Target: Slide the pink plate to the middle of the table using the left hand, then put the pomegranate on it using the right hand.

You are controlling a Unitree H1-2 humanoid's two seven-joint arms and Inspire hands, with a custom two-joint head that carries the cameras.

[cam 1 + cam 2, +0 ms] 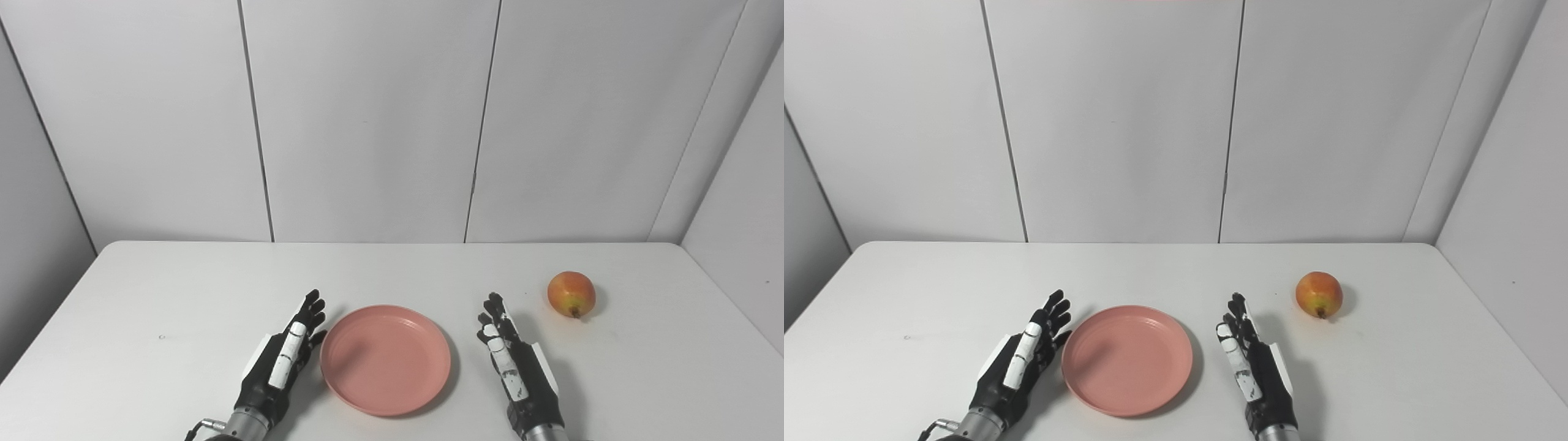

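one white table (184,294) fills the lower half of both views, its far edge meeting a wall of pale grey panels (367,122) split by thin dark seams, with angled side panels closing the space in at left and right. on the table there is one pink plate (385,359), round and shallow with a raised rim, lying flat near the front edge and roughly at the middle of the table's width, with nothing on it. two robot hands rise from the bottom edge, one on each side of the plate. the left hand (278,361) stands edge-up just beside the plate's left rim, fingers straight, held apart a little and pointing away from the robot, holding nothing; whether it touches the rim cannot be told. the right hand (513,361) stands the same way to the right of the plate, a small gap of bare table between them, its fingers extended, loosely spread and empty. one pomegranate (571,293), red fading to yellow-orange, sits on the table further back and to the right, past the right hand's fingertips and apart from them, its small dark crown pointing toward the front. nothing lies between the fruit and the plate except the right hand itself. the tabletop is plain, matte and evenly lit, with soft shadows beside each hand and under the fruit.
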